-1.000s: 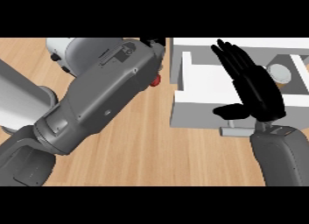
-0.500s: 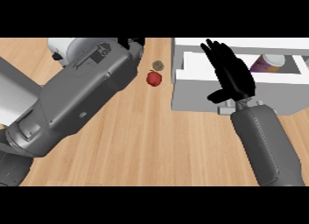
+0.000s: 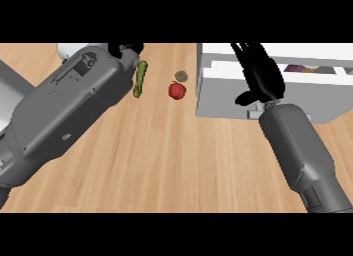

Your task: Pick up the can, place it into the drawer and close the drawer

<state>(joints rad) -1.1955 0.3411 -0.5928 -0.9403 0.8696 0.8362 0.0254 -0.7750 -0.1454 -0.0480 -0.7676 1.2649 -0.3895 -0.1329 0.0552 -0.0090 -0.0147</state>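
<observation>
The white drawer (image 3: pixel 231 102) stands open at the upper right. A purple and yellow thing (image 3: pixel 303 69), apparently the can, lies inside it near the far wall. My right hand (image 3: pixel 262 75) is open. Its straight fingers point away from me over the drawer's left part, and its thumb hangs over the drawer's front wall. My left forearm (image 3: pixel 68 115) fills the left side. Only a black bit of the left hand (image 3: pixel 129 49) shows at the top edge, apart from the drawer.
On the wooden counter (image 3: pixel 179 160), left of the drawer, lie a green cucumber-like vegetable (image 3: pixel 140 78), a red pepper (image 3: pixel 177 90) and a small brownish round thing (image 3: pixel 182 75). A white object (image 3: pixel 70 49) peeks out behind my left arm.
The drawer's front wall has slid away from me with my right hand on it. My left arm swung left, uncovering the vegetables.
</observation>
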